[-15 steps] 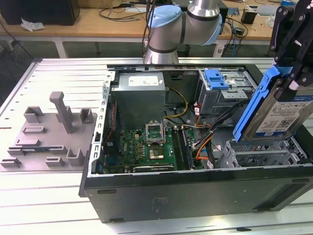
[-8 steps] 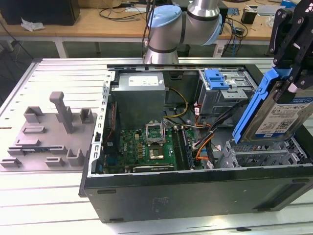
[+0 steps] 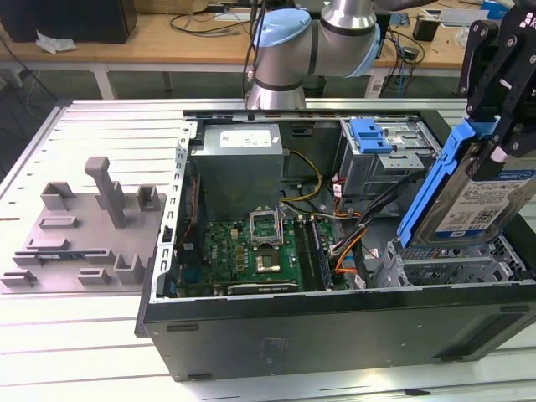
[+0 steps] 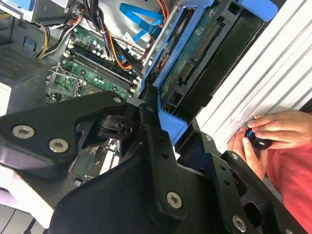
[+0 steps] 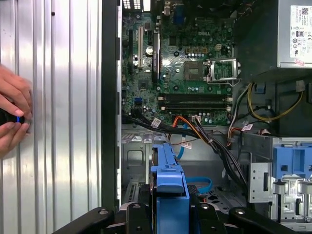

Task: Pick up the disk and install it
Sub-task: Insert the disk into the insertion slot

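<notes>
While the pincer (image 3: 496, 134) is clenched on the upper end of the disk (image 3: 473, 197), the drive hangs tilted over the open computer case (image 3: 335, 335), at the exterior view's right. The slant seems chosen so that the lower end aims at the grey drive bay (image 3: 444, 268) just beneath. The disk is not seated, and whether its lower corner touches the bay cannot be told. In the first wrist view the blue carrier frame (image 5: 169, 195) sits between the black fingers, a grip across the drive's broad faces, with one finger on the labelled face. Orange and black cables (image 3: 356, 243) run just beside the bay, a likely reason for holding the drive high. Farther in lie the green motherboard (image 3: 251, 251) and the grey power-supply box (image 3: 239, 163). The case rests on a slatted table (image 3: 84, 352), with a grey fixture (image 3: 84, 226) right beside it. A person's hand (image 5: 12, 114) holds a small dark device at the table's edge, probably a control.
</notes>
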`<state>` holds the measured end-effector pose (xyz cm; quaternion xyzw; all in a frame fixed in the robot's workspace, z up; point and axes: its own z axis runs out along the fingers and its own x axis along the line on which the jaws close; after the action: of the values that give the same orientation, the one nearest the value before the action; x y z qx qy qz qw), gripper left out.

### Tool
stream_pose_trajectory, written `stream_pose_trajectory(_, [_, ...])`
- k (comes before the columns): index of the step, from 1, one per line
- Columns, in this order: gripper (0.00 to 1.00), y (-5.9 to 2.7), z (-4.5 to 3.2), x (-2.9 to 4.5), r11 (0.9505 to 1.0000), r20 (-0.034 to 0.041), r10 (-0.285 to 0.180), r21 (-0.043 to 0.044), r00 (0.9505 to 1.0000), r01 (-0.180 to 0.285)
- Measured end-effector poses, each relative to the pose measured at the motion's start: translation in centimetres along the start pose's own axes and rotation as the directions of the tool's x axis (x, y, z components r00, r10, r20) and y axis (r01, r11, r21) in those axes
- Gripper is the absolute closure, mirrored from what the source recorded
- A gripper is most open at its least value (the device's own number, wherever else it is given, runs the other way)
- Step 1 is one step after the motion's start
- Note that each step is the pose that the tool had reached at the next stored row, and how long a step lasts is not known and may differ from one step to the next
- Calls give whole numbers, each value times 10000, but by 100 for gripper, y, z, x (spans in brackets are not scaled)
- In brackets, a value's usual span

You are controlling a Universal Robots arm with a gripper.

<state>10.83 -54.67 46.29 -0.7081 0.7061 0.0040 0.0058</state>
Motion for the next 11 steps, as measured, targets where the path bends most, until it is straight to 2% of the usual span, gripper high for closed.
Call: stream_pose_trajectory(11, [63, -7, 60, 1, 10000, 0, -14, 0, 10000, 14])
